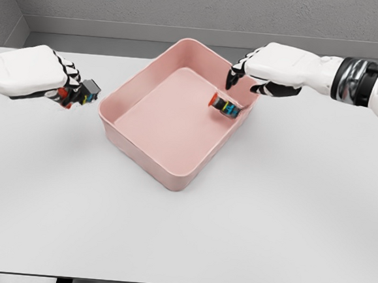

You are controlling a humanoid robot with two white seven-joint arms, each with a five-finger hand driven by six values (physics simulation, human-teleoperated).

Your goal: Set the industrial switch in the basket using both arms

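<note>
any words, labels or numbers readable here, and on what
None can be read.
Switch lying in the pink basket: coloured marks on its side, too small and blurred to tell whether they are text.
Switch held in the left hand: coloured spots only, too blurred to read.
Basket, white table, right hand: no print visible.

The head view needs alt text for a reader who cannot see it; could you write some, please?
A pink basket on a white table holds one industrial switch by its right wall. The right hand hovers open above it, while the left hand grips a second switch outside the basket.
</note>
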